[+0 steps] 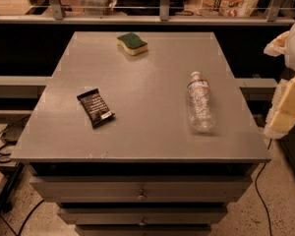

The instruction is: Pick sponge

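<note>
Gripper (287, 104) first: it hangs off the table's three o'clock edge, half cut by the right border, showing pale-yellow blocky pads on a white body. Whether it is released or clenched I cannot tell; nothing is visibly held in it, and it touches nothing on the table (137, 82). Parked out there, it leaves the whole grey top in plain sight, which suits a moment of looking before reaching.

Taking the tabletop's centre as the dial, and reading from the left: a black snack-bar wrapper (96, 108) lies flat at about eight o'clock, skewed to the table's edges, well apart from everything else. It looks like a mere distractor.

Next, the sponge (132, 43) sits near twelve o'clock, a touch left of it, close to the far edge. Its dark green scouring face is up and the yellow foam shows along the wavy near side. It rests flat and alone, with bare surface all round, so a grasp from above across its narrow waist looks open.

Further right, a clear water bottle (200, 102) lies on its side at about four o'clock, cap pointing away. It lies between the gripper and much of the table, so I judge a high path towards eleven o'clock safer than a low sweep, which might roll it.

The pick is not yet begun.
</note>
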Tool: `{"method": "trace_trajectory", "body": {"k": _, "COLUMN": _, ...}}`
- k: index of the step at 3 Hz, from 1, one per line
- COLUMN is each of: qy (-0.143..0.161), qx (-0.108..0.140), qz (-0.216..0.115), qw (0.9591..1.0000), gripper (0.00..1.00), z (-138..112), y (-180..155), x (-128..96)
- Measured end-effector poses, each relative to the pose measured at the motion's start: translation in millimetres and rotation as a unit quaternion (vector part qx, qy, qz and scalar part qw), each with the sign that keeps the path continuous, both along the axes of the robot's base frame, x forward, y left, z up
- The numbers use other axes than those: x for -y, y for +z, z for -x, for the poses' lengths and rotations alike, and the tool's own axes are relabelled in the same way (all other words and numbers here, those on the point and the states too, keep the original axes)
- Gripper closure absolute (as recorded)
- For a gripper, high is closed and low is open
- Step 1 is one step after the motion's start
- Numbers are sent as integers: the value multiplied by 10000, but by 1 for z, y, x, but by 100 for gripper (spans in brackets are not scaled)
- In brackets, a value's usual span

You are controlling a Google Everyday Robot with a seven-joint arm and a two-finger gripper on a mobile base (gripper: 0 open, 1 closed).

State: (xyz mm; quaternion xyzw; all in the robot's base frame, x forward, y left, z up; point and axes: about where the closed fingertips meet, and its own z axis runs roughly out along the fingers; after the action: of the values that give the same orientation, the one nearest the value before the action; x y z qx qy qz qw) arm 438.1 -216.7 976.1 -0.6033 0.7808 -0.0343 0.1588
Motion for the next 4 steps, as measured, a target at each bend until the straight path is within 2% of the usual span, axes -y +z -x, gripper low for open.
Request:
{"method": "trace_trajectory", "body": {"k": 1, "qy": 2, "qx": 15, "qz": 7, "qw": 10000, "gripper": 0, "z": 0, "y": 1, "x": 0}}
{"method": "trace_trajectory", "body": {"k": 2, "qy": 165, "qx": 27, "qz": -277, "qw": 9995, "gripper": 0, "z": -6, "y": 3, "x": -10}}
{"method": "trace_trajectory", "body": {"k": 3, "qy": 552, "qx": 89, "qz": -827, "qw": 9950, "gripper": 0, "z": -14, "y": 9, "x": -37}}
{"method": "trace_trajectory", "body": {"k": 4, "qy": 830, "qx": 288, "qz": -1483, "qw": 9850, "gripper": 0, "z": -18, "y": 18, "x": -74}}
